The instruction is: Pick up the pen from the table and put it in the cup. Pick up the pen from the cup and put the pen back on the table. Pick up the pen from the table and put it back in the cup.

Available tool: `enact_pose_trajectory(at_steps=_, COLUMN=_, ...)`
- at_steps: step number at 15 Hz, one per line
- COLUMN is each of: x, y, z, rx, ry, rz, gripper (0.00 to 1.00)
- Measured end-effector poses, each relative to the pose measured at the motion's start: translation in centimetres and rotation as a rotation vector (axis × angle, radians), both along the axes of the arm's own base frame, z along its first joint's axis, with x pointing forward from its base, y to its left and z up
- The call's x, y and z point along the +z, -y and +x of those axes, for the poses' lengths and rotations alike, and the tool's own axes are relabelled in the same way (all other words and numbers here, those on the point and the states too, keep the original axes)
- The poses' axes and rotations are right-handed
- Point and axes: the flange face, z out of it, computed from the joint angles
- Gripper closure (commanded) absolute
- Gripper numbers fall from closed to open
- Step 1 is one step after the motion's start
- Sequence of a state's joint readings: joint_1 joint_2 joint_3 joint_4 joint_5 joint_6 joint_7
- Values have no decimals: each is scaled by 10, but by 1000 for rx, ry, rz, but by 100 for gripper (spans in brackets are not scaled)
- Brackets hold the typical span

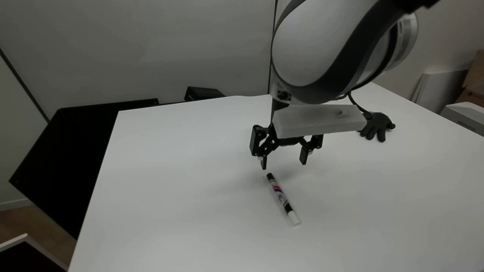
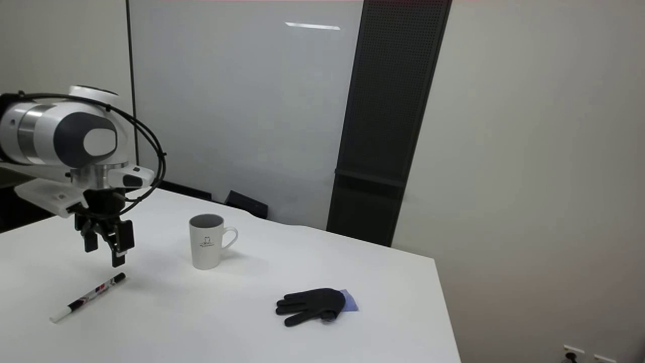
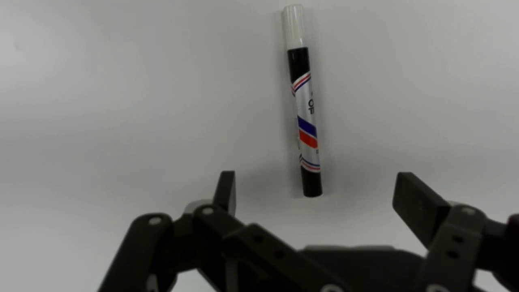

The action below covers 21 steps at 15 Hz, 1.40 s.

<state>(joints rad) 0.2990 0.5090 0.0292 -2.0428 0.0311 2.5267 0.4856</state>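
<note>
in an exterior view: one pen, laid flat on the surface; one gripper held above, near its black end, jaws spread, nothing gripped. in an exterior view: one cup, upright, apart from the pen; no pen seen in it. wrist view: black end framed between parted jaws. whether the first or last pick-up is awaited cannot be told; at least one lift and one placing in the cup are judged left.

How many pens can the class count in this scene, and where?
1. The pen lies flat on the table, its black end nearest the gripper. Another could be hidden inside the cup, whose bottom is not visible.
</note>
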Motion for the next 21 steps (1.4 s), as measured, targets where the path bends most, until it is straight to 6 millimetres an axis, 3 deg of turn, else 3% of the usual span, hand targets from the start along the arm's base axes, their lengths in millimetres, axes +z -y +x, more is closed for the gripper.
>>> enact_pose_trajectory(at_steps=7, x=-25, y=-15, z=-23, rx=-15, ry=-24, rz=-30, gripper=0)
enact_pose_trajectory(at_steps=21, x=-68, y=-10, z=-49, rx=-17, ry=-50, rz=-43, gripper=0)
